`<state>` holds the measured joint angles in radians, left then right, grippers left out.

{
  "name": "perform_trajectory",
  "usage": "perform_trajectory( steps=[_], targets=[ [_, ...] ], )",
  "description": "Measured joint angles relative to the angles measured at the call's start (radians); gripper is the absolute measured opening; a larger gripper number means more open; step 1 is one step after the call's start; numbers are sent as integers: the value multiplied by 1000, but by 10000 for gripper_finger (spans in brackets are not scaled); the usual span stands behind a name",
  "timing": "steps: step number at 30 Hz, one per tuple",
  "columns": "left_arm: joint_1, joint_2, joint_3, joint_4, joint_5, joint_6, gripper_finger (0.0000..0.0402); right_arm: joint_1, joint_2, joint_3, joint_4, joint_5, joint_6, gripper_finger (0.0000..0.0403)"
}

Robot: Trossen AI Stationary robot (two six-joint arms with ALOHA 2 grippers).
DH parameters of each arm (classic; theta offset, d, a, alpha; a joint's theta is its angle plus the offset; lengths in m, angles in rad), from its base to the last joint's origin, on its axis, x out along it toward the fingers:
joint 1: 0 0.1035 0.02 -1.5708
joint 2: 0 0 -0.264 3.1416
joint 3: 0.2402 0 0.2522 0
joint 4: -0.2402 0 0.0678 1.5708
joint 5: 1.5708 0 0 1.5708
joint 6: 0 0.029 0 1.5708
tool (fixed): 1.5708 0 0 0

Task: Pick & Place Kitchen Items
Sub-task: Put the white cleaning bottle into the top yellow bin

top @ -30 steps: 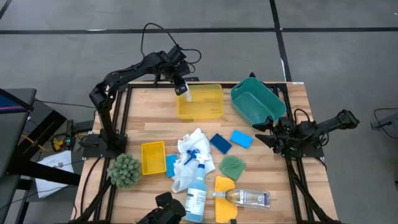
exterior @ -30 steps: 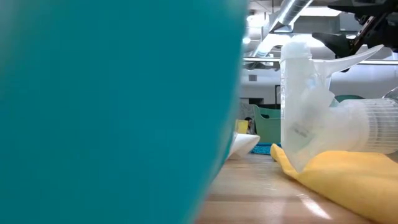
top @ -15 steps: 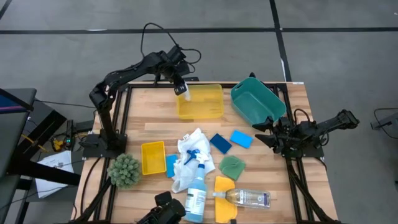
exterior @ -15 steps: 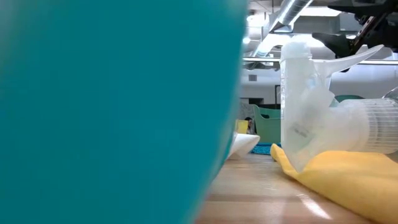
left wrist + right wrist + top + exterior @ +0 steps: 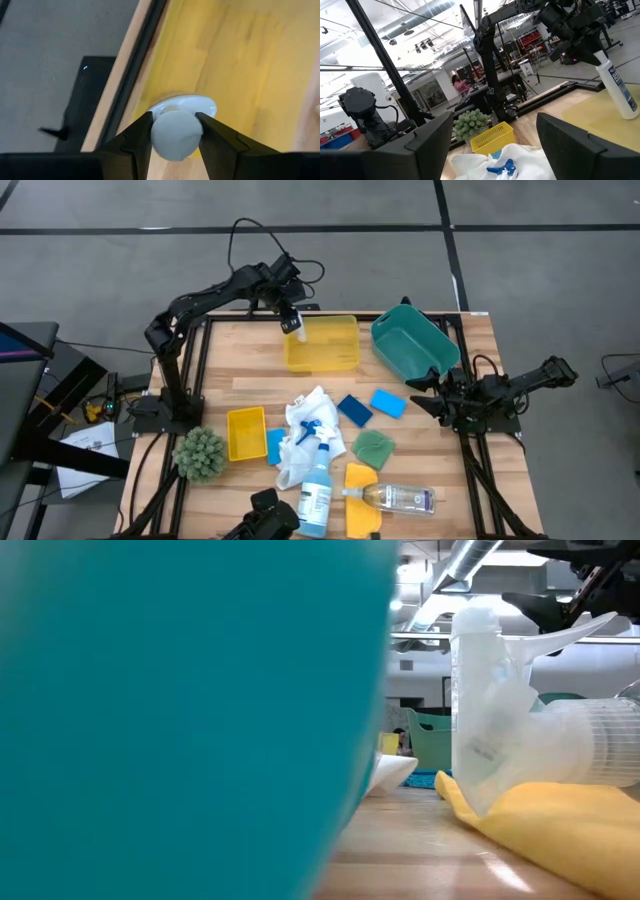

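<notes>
A white bottle [image 5: 296,331] stands tilted at the far left corner of the large yellow tray [image 5: 330,348], with my left gripper [image 5: 291,320] shut on its top from above. In the right wrist view the bottle [image 5: 616,86] shows with its lower end on the tray. My right gripper [image 5: 492,150] waits open near the table's right edge, at the teal bin's near end [image 5: 432,380], touching nothing. A blue-liquid spray bottle [image 5: 316,480], a clear bottle [image 5: 402,498], a white cloth [image 5: 305,418], three blue sponges [image 5: 354,410], a green cloth [image 5: 373,447] and a yellow cloth [image 5: 360,480] lie on the near half of the table. My left gripper pinches the white bottle's cap [image 5: 175,134] between its two fingers [image 5: 140,140], one on either side. The fingers come from above, slanting down. The bottle hangs tilted below them, its lower end [image 5: 626,111] at the yellow tray's floor.
The teal bin [image 5: 413,340] lies at the far right beside the large tray. A small yellow tray [image 5: 245,432] and a spiky green ball [image 5: 200,452] sit near left. In the low view a teal mass [image 5: 190,720] blocks the left half.
</notes>
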<state>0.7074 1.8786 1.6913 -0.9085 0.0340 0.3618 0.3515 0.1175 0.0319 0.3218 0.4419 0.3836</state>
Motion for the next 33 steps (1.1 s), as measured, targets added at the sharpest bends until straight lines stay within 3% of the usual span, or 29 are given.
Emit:
perform_trajectory(
  steps=[21,33],
  targets=[
    [0,-4,0,34,42,4,251,0,0,0,-5,-1,1,278],
    [4,-33,0,63,34,15,267,0,0,0,-8,-1,1,278]
  ],
)
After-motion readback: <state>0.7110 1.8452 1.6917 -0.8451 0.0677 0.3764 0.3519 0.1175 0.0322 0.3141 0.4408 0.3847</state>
